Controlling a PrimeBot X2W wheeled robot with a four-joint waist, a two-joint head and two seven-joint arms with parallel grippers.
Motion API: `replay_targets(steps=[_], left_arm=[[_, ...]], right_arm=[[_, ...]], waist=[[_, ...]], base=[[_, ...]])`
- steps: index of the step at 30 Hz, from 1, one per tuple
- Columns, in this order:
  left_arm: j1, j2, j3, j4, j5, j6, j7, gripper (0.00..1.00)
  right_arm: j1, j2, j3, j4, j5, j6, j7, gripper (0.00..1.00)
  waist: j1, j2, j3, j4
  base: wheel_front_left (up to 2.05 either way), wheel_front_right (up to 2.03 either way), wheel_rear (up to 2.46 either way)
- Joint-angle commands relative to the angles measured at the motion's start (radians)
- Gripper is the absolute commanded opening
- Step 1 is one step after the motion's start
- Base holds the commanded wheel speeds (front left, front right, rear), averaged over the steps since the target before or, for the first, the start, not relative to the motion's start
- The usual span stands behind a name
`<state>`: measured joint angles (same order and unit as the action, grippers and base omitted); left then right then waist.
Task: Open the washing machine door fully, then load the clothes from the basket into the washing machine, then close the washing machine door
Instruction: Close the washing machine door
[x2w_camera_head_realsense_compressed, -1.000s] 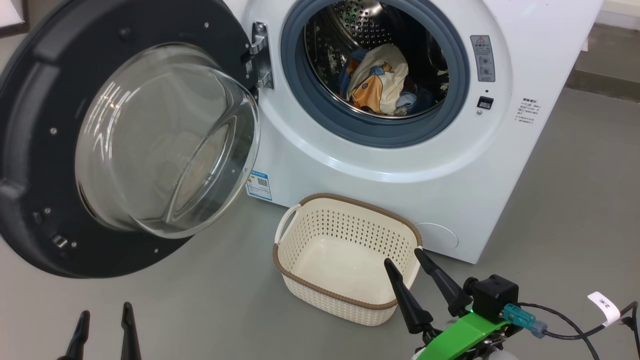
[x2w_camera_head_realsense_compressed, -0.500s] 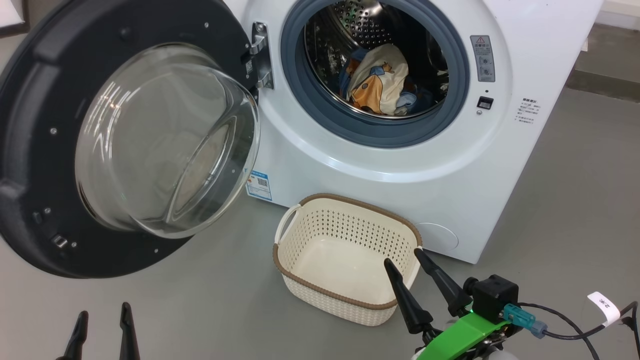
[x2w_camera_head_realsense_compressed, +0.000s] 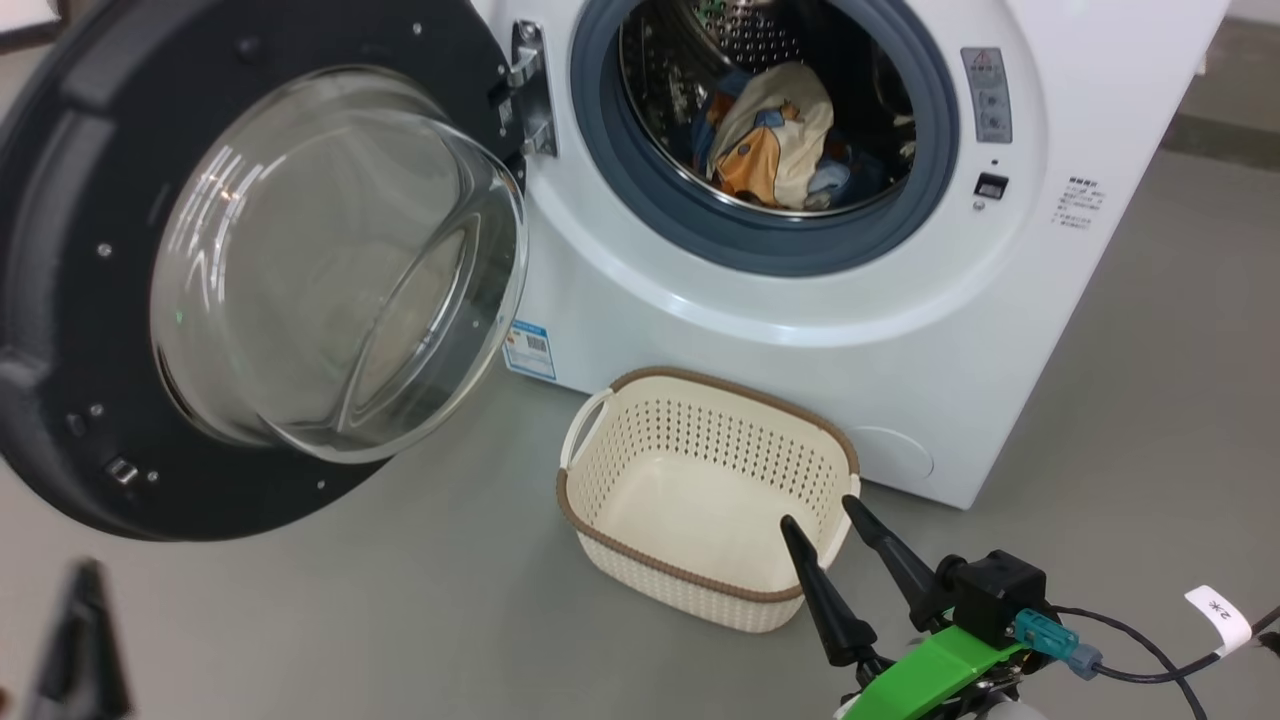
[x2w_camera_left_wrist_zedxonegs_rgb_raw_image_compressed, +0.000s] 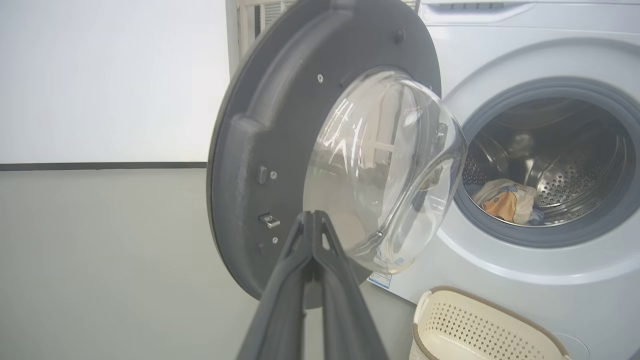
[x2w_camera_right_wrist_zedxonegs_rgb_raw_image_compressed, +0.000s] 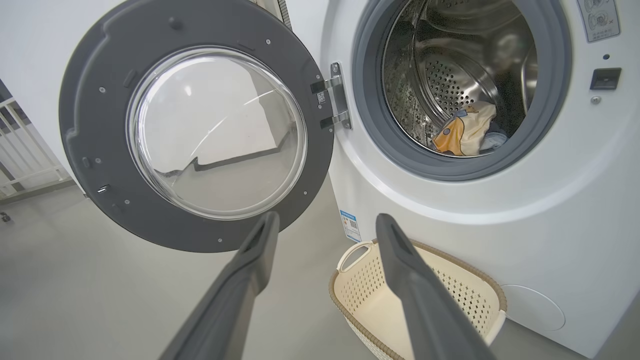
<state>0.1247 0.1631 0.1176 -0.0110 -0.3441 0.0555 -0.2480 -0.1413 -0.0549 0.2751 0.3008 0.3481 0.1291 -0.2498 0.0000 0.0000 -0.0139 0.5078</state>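
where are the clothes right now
In the head view the clothes lie in the drum of the washing machine, upper middle, behind the grey-blue rubber ring and right of the open door; the basket below is empty.

Dark tapered fingers (x2w_camera_head_realsense_compressed: 822, 592); green bracket (x2w_camera_head_realsense_compressed: 935, 672); teal connector (x2w_camera_head_realsense_compressed: 1040, 632); black cable (x2w_camera_head_realsense_compressed: 1150, 672), white tag (x2w_camera_head_realsense_compressed: 1218, 618).
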Motion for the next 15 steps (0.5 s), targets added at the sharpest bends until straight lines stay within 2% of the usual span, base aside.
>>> replay_targets(steps=[1, 5, 9, 13, 15], left_arm=[[-0.093, 0.034, 0.08, -0.045, -0.041, -0.005, -0.011, 0.0], [-0.152, 0.064, 0.163, -0.047, -0.121, -0.01, -0.005, 0.0], [-0.255, 0.144, 0.266, 0.013, -0.213, -0.027, 0.012, 0.0], [-0.363, 0.237, 0.324, 0.13, -0.28, -0.056, 0.045, 0.0], [-0.422, 0.265, 0.358, 0.201, -0.331, -0.066, 0.06, 0.0]], right_arm=[[-0.015, 0.005, 0.011, -0.029, -0.03, 0.002, -0.012, 1.0], [-0.013, 0.005, -0.003, -0.031, -0.06, 0.002, -0.012, 1.0], [-0.009, -0.004, -0.012, -0.035, -0.088, 0.002, -0.011, 1.0], [-0.005, -0.011, -0.017, -0.052, -0.106, 0.002, -0.001, 1.0], [-0.006, -0.014, -0.013, -0.062, -0.112, 0.002, 0.006, 1.0]], waist=[[0.0, 0.0, 0.035, 0.003], [0.0, 0.0, 0.063, 0.003], [0.0, 0.0, 0.093, 0.001], [0.0, 0.0, 0.117, -0.01], [0.0, 0.0, 0.13, -0.022]], base=[[0.0, 0.0, 0.0], [0.0, 0.0, 0.0], [0.0, 0.0, 0.0], [0.0, 0.0, 0.0], [0.0, 0.0, 0.0]])
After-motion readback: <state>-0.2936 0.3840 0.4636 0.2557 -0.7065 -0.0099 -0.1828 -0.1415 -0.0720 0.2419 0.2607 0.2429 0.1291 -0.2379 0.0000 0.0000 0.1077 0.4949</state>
